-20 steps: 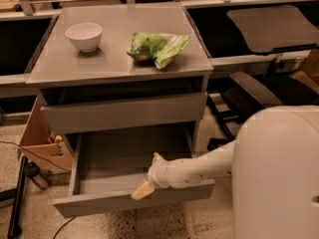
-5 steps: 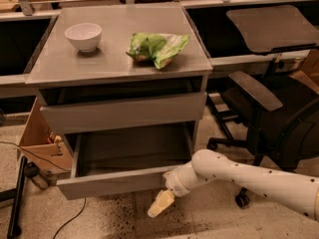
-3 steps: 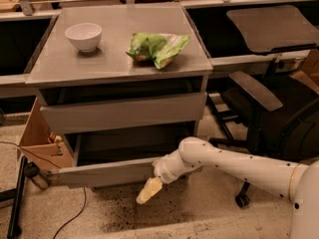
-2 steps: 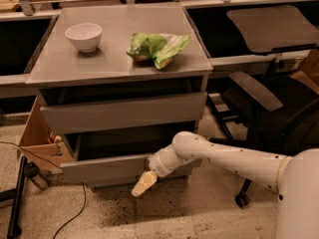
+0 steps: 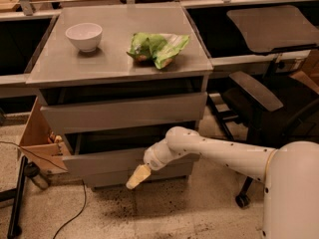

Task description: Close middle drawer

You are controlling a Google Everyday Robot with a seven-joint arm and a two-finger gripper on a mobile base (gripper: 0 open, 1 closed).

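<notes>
Grey cabinet (image 5: 199, 83) center frame, seen from the front and above. The middle drawer (image 5: 107, 162) is mostly pushed in. Its low plain front panel sits a little proud of the cabinet body, with a dark gap showing above it, and little of the floor or side walls is visible from here. Above it is a grey drawer with a taller front panel (image 5: 124, 112), also out slightly, with a shadowed slot under the tabletop (image 5: 60, 68).

The white robot arm (image 5: 219, 151) reaches in from the lower right, with its wrist right up against the middle drawer's front, near the panel's right half. The tool (image 5: 138, 177) is tan and angled down and left toward the floor. It hangs just below the panel's lower edge and in front of the cabinet base. Can't tell how far open the tool is, and nothing is visibly held in it. Can't tell whether the wrist actually touches the panel or is just beside it.

On the tabletop, a white bowl (image 5: 83, 36) stands upright at left. A crumpled green bag (image 5: 158, 48) lies at center-right, well apart from the bowl.

A cardboard box (image 5: 37, 143) sits against the cabinet's left side. A dark office chair (image 5: 264, 103) stands to the right of the cabinet, behind the arm. A thin cable (image 5: 75, 210) trails on the speckled floor (image 5: 174, 213) at lower left, near a black stand leg (image 5: 17, 198).
</notes>
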